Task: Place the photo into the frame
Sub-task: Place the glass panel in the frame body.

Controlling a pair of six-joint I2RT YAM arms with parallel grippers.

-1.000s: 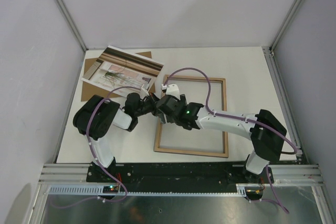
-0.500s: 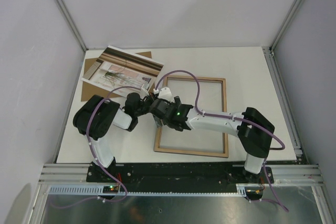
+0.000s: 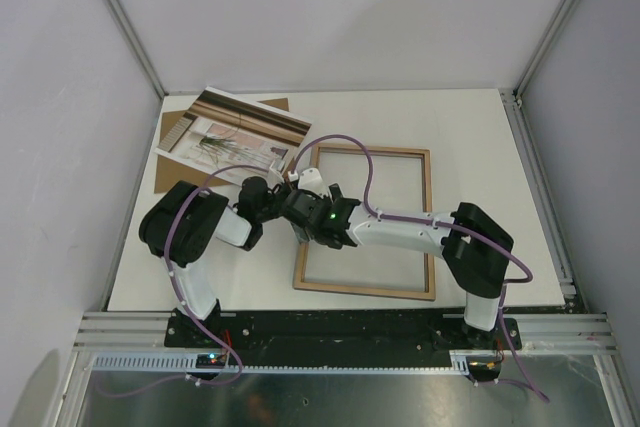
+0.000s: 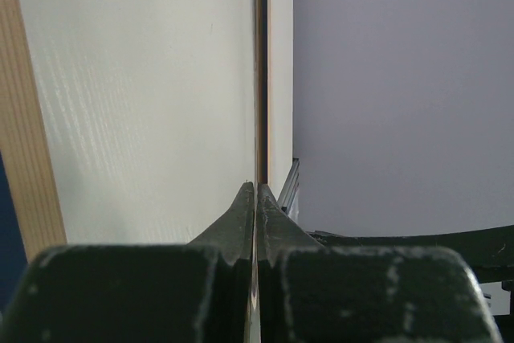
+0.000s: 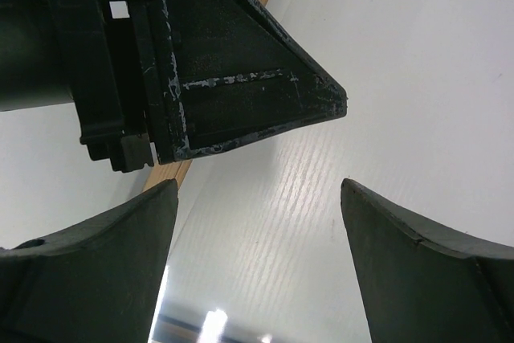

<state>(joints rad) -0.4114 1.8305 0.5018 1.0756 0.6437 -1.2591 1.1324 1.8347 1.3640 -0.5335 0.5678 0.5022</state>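
Pale wood is facing up on the frame (image 3: 365, 290), which is lying flat on the white table (image 3: 480, 147), a little right of centre, with bare table showing through its opening. The photo (image 3: 235, 132) is sitting outside it at the far left of the table, turned at a slant and resting on a brown board (image 3: 168, 175), its nearest corner close to the frame's far-left corner but not touching it. The 2 arms are meeting over the far half of the frame's left rail. The left arm is coming in from the left and the right arm is stretching across the frame from the right. In the left wrist view the left gripper (image 4: 255, 186) is showing its jaws pressed tight together. A thin dark edge is running straight up from their tips, and whether they are pinching it cannot be told. A strip of light wood with a patch of navy below it is lining the left border of that view. In the right wrist view the right gripper (image 5: 259, 190) is holding its jaws wide apart with nothing between them but white table. Just beyond them one of the left gripper's black fingers (image 5: 241, 94) is pointing in from the left, scuffed pale along its edges. The frame's wooden rail is passing under that finger, showing both above and below it.
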